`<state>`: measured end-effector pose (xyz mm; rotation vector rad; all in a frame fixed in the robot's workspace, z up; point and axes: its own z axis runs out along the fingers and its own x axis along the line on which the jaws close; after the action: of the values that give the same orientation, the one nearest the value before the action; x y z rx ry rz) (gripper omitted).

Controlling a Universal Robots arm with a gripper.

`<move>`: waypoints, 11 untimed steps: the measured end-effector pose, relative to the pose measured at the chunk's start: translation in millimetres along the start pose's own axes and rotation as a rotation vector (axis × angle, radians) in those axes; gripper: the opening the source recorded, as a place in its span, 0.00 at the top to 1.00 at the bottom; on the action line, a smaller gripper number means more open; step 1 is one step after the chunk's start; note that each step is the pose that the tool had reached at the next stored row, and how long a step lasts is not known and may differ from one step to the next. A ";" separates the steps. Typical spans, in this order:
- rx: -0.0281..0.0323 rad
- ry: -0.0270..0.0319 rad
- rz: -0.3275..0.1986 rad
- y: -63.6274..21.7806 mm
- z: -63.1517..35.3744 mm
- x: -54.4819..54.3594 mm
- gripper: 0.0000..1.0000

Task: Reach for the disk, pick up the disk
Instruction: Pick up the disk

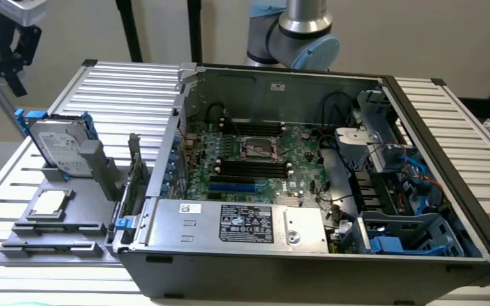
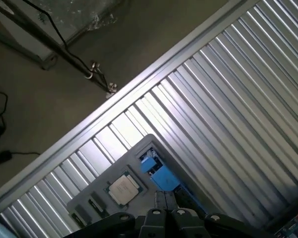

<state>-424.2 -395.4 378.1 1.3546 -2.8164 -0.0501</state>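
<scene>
The disk stands on edge in a slot of a grey holder at the exterior view's left, its silver face and white label showing inside a blue frame. My gripper hangs high above and beyond it, near the exterior view's upper left corner, well apart from the disk. In the wrist view the disk appears edge-on as a blue strip just past my gripper, whose fingers are shut with nothing between them.
A small square silver chip lies flat on the holder beside the disk. An open computer case stands to the exterior view's right of the holder. Everything rests on a ribbed aluminium table; the floor and cables lie beyond its edge.
</scene>
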 end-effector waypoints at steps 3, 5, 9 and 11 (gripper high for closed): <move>0.0000 0.0020 -0.054 0.0 0.0 0.0 0.89; 0.0001 0.0033 -0.091 0.0 0.0 0.0 0.89; 0.0001 0.0059 -0.163 0.0 0.0 0.0 0.89; 0.0001 0.0072 -0.199 0.0 0.0 0.0 0.89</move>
<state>-424.2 -395.4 378.1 1.6266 -2.6649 -0.0473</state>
